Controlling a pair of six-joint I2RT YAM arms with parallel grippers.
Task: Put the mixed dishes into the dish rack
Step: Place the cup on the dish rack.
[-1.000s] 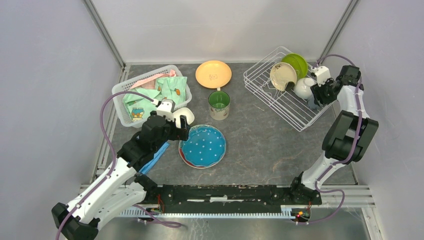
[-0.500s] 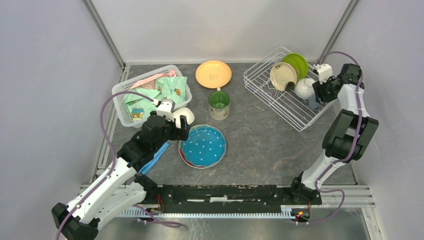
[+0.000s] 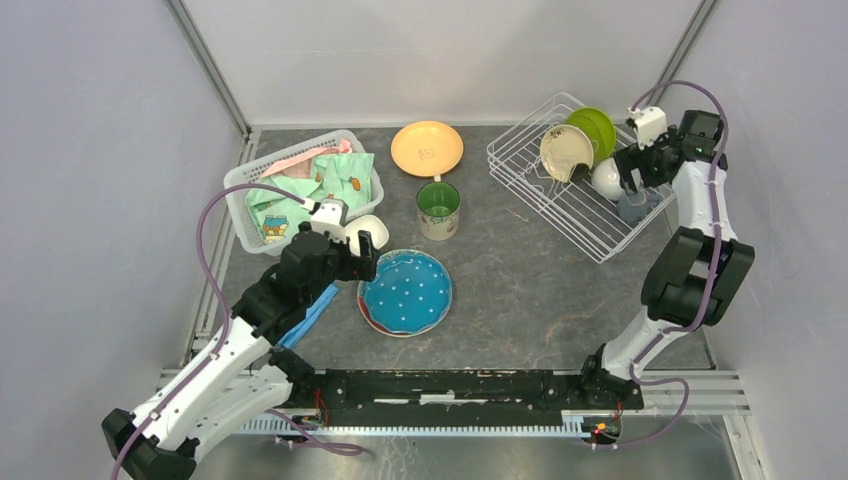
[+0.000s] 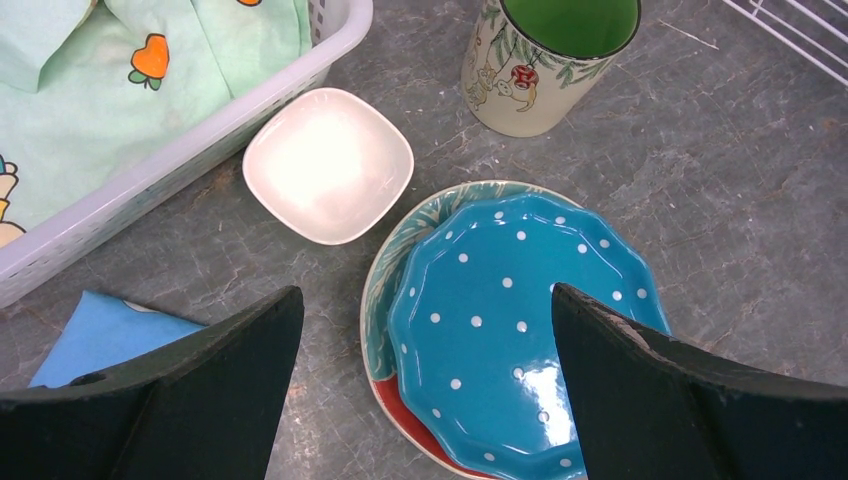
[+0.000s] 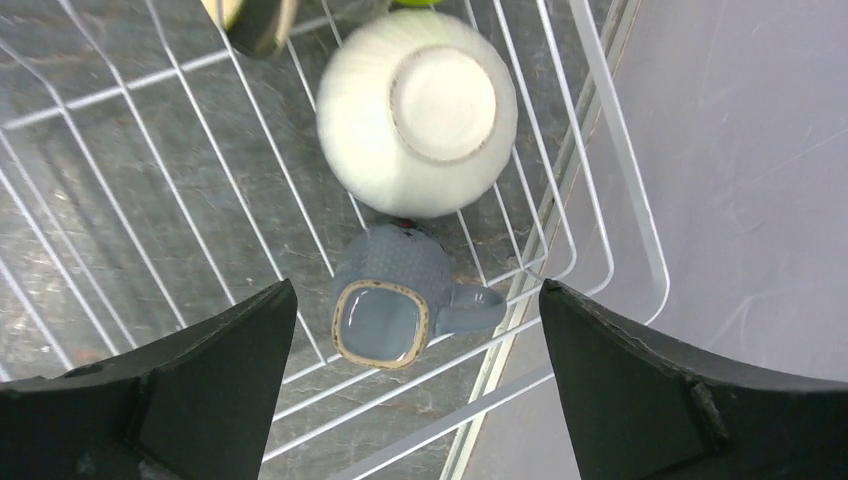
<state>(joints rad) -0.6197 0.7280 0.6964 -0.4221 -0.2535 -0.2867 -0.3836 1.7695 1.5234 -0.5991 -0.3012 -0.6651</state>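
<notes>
My right claw (image 5: 415,290) hangs open and empty over the rack's (image 3: 560,205) right corner, where the cup (image 5: 385,300) and inverted bowl (image 5: 420,115) sit to drain; my left claw (image 4: 425,292), also open, hovers over the blue plate (image 4: 510,320) left of the rack, presumably the next pick.

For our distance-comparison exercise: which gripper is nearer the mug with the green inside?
Left. The left gripper hovers just left of the mug, by the white bowl; the right gripper is far off over the dish rack.
</notes>
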